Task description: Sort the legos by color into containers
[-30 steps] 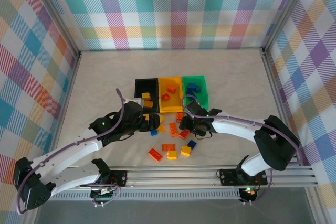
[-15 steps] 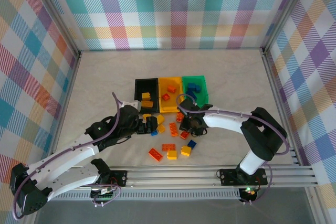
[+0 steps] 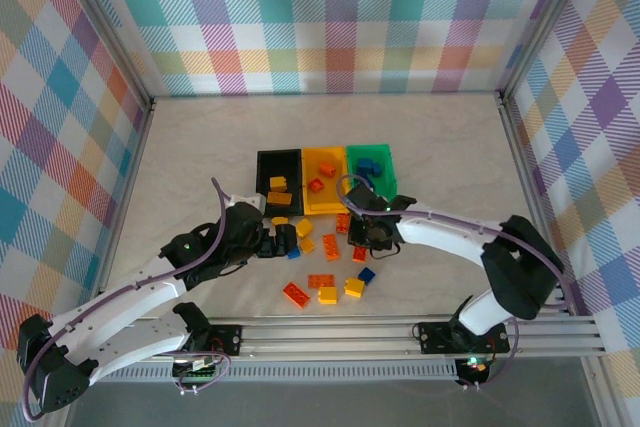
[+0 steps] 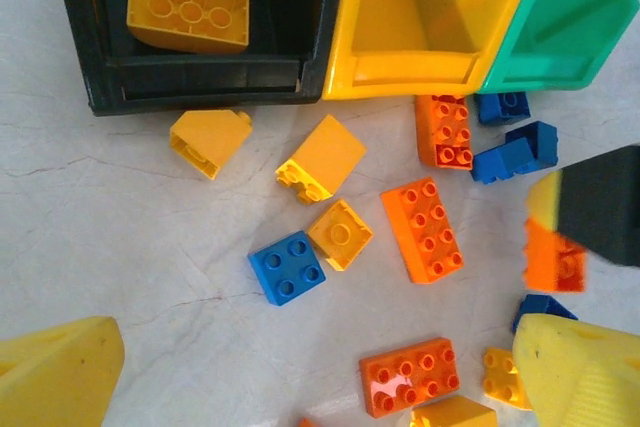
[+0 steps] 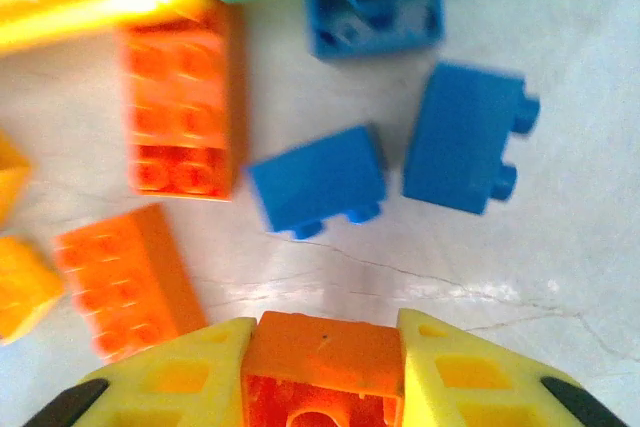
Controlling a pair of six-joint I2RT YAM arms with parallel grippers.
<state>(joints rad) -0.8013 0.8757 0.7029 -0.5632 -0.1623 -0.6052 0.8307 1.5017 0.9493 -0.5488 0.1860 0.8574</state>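
Closed right claw [image 5: 322,372] onto orange lego [image 5: 322,345] within the last second. Clamped now, low over counter [image 5: 560,277], just before the containers [image 3: 303,179]. Pick judged secured; yellow-orange bin [image 4: 400,75] next, probably. Seated square between pads, hollow underside showing. Kept left claw [image 3: 285,240] wide apart.

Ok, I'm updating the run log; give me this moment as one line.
right gripper: shut on orange lego | left gripper: open over loose legos | black bin: yellow legos inside
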